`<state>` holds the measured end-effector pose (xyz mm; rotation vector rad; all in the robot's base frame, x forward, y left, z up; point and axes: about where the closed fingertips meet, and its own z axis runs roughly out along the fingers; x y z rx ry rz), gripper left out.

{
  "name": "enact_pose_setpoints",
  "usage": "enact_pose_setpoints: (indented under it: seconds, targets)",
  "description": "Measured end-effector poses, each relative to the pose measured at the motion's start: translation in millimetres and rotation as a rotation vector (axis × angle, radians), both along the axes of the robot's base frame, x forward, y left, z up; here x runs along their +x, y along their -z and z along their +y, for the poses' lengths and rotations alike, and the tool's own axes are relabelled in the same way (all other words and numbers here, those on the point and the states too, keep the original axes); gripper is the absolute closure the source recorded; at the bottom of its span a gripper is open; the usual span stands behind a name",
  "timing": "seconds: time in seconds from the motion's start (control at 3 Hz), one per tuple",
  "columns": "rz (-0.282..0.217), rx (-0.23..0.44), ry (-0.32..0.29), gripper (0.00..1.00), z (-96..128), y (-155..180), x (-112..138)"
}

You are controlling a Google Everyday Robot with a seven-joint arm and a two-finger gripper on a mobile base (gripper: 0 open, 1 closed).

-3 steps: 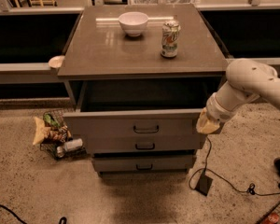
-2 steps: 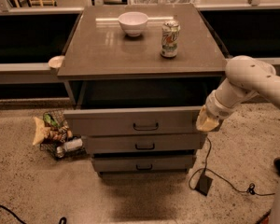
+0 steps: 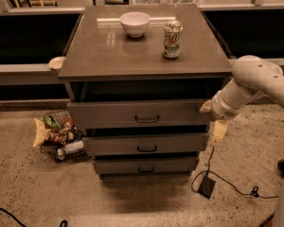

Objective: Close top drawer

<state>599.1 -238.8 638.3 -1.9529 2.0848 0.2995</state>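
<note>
The top drawer point(image 3: 132, 113) stands partly pulled out under the cabinet's surface point(image 3: 109, 51), with a dark opening showing above its front. The gripper point(image 3: 212, 120) is at the right end of the drawer front. Its fingers point(image 3: 217, 132) are spread apart and hold nothing, the upper one touching the front's corner. A white bowl point(image 3: 135, 23) and a soda can point(image 3: 172, 39) stand on top.

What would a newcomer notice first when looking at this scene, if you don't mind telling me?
The wide grey top drawer, pulled out from its cabinet, draws the eye, with the robot's cream gripper at the right end of its front. A white bowl and a green soda can stand on the cabinet's top, and a wire basket of snacks sits on the floor at left.
</note>
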Motion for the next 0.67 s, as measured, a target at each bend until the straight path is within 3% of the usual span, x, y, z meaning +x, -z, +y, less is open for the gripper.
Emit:
enact_pose_setpoints:
  seconds: [0.33, 0.67]
  targets:
    - [-0.002, 0.031, -0.013, 0.0, 1, -4, -12]
    - [0.03, 0.097, -0.039, 0.0, 6, 2, -35]
